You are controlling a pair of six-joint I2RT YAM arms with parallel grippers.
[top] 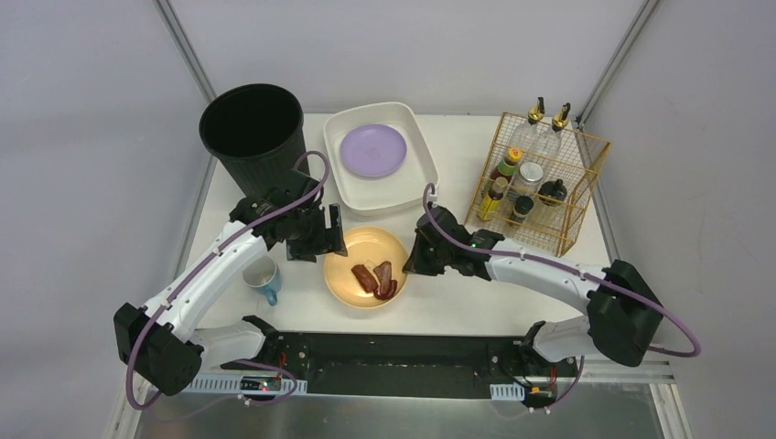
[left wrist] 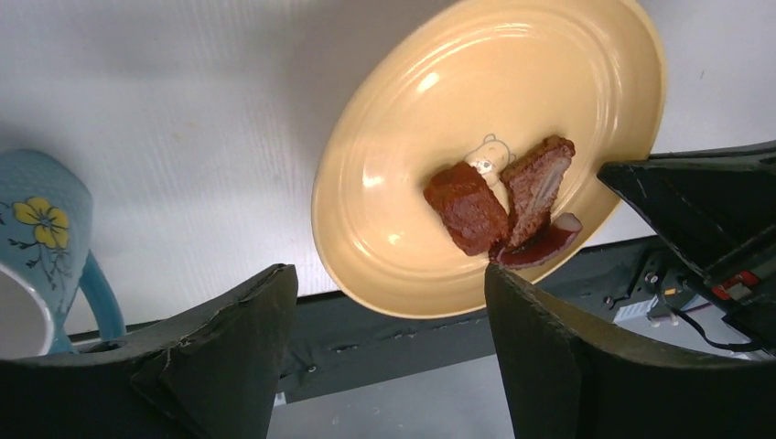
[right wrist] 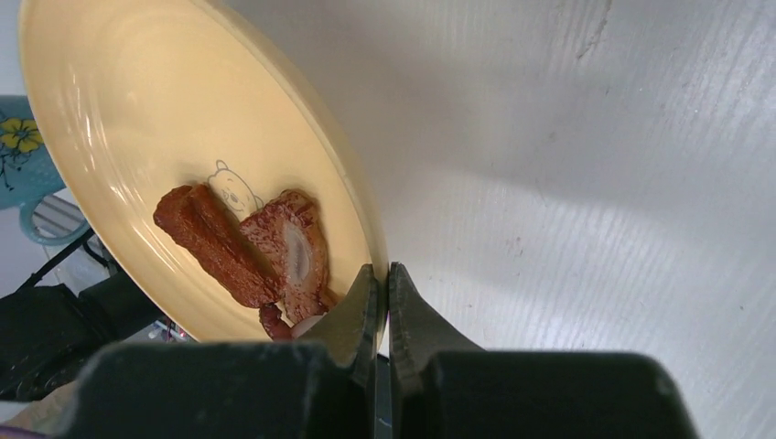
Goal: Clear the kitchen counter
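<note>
White surface [top: 455, 155], yellow plate [top: 352, 253] front and centre, food scraps [top: 375, 277] aboard. Your right end effector [right wrist: 382, 274] is pinched on its right rim. The left end effector [left wrist: 389, 279] hangs wide open at the far-left edge, nearer the black bin [top: 252, 128].

Bright overhead light, glare on plate [left wrist: 412, 137].
</note>
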